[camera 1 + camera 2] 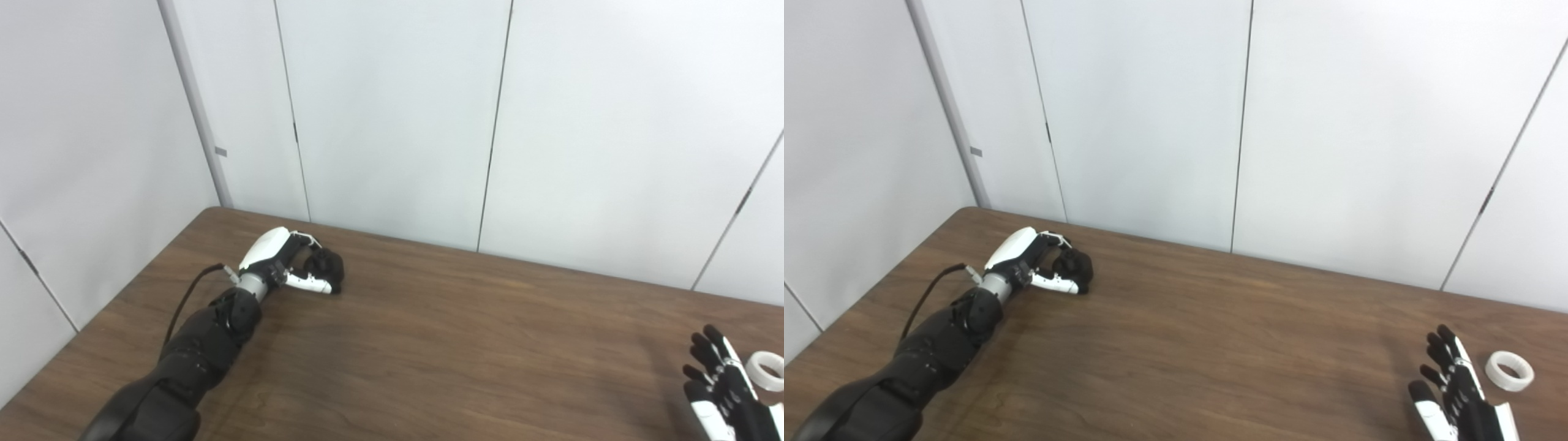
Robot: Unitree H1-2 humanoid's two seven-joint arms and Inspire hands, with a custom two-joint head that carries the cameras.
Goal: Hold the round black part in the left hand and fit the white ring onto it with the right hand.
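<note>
The round black part (327, 264) lies on the brown table (441, 331) at the far left, near the back edge. My left hand (288, 260) is wrapped around it, fingers curled over the top and thumb along the near side, resting on the table. The white ring (1509, 370) lies flat on the table at the far right. My right hand (1454, 386) stands just left of the ring, fingers spread and pointing up, holding nothing and not touching it.
White wall panels (398, 122) rise directly behind the table's back edge. A black cable (187, 297) loops from the left wrist along the forearm. Bare wood spans the wide stretch between the two hands.
</note>
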